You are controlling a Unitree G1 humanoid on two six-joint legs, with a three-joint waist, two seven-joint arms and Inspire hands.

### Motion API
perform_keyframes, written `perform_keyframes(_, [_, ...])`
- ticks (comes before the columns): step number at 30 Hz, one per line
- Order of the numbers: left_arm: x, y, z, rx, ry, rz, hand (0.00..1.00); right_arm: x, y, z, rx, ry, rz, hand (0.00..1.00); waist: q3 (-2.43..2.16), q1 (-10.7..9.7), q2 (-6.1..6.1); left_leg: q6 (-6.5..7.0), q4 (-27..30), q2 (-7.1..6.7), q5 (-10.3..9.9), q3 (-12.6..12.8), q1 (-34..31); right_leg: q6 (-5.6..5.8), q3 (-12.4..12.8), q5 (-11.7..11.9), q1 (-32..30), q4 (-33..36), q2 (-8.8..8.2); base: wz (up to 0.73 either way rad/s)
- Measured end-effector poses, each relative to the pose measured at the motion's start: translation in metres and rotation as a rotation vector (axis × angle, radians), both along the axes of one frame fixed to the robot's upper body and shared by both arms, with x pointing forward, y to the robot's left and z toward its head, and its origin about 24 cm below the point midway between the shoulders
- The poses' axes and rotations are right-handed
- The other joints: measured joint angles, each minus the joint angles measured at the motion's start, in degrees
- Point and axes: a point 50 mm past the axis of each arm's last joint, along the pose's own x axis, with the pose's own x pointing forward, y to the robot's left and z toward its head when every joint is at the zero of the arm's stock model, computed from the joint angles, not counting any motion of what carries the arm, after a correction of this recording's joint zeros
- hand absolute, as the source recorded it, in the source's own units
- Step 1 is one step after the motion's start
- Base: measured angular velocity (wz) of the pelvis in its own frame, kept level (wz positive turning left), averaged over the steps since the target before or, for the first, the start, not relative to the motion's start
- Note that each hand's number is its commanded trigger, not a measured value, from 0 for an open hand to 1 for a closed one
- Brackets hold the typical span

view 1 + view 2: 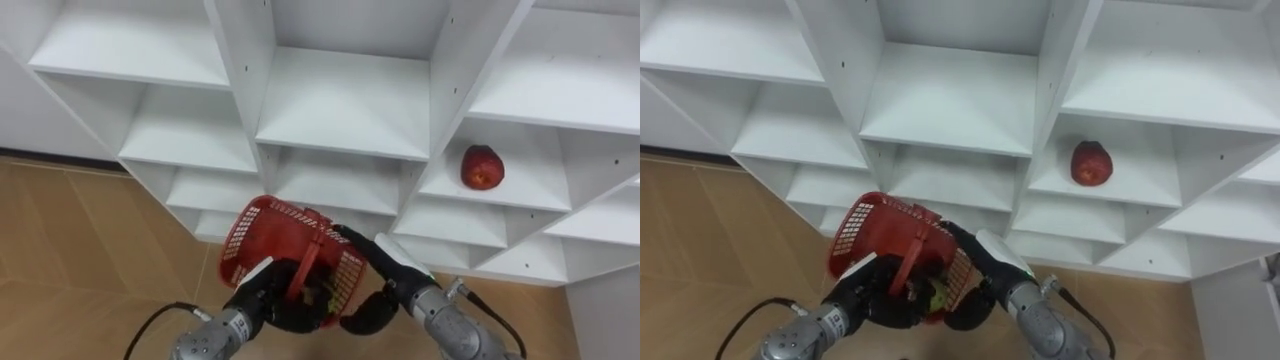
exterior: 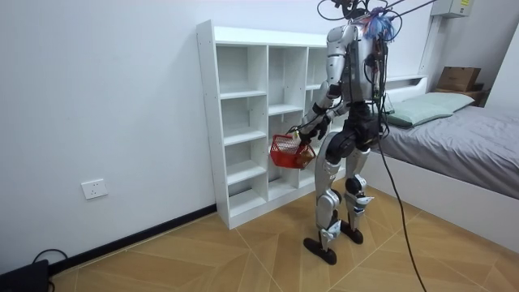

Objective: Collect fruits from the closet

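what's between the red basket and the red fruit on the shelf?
One white upright shelf divider separates the red plastic mesh basket from the round red fruit; otherwise bare white shelf board, seen in both eye views.

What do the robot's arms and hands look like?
Forearms are silver-grey metal. The left hand and right hand are black, each with a white cover on its back. A dark cable loops out near each wrist.
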Motion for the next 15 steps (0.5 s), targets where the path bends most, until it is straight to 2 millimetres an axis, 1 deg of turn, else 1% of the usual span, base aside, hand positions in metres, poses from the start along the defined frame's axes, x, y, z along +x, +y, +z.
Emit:
perform_keyframes(2, [-0.003, 0.005, -0.003, 0.015, 0.015, 0.029, 1.00, 0.001, 0.002, 0.003, 0.009, -0.014, 0.004, 0.00, -0.11, -0.7, -0.12, 0.00, 0.0, 0.00, 0.0, 0.0, 0.1, 0.00, 0.0, 0.0, 0.0, 0.0, 0.00, 0.00])
perform_keyframes(4, [-0.005, 0.007, -0.004, 0.019, 0.019, 0.045, 1.00, 0.002, 0.002, 0.004, 0.011, -0.017, 0.003, 0.00, -0.22, -0.9, -0.27, 0.00, 0.0, 0.00, 0.0, 0.0, 0.1, -0.01, 0.0, 0.0, 0.0, 0.0, 0.00, 0.00])
perform_keyframes(9, [-0.009, 0.011, -0.009, 0.031, 0.042, 0.067, 1.00, 0.001, 0.002, 0.004, 0.016, -0.017, 0.001, 0.00, -0.26, -0.9, -0.30, 0.00, -0.1, 0.01, 0.0, 0.0, 0.4, -0.01, 0.0, 0.0, 0.4, -0.1, 0.01, 0.00])
perform_keyframes(15, [-0.007, 0.017, -0.008, 0.047, 0.031, 0.102, 1.00, 0.003, -0.003, 0.013, 0.092, -0.045, -0.075, 0.00, -0.38, -1.2, -0.50, 0.00, -0.1, 0.05, 0.0, 0.2, 0.5, -0.02, 0.0, 0.3, 0.6, -0.6, 0.07, 0.00])
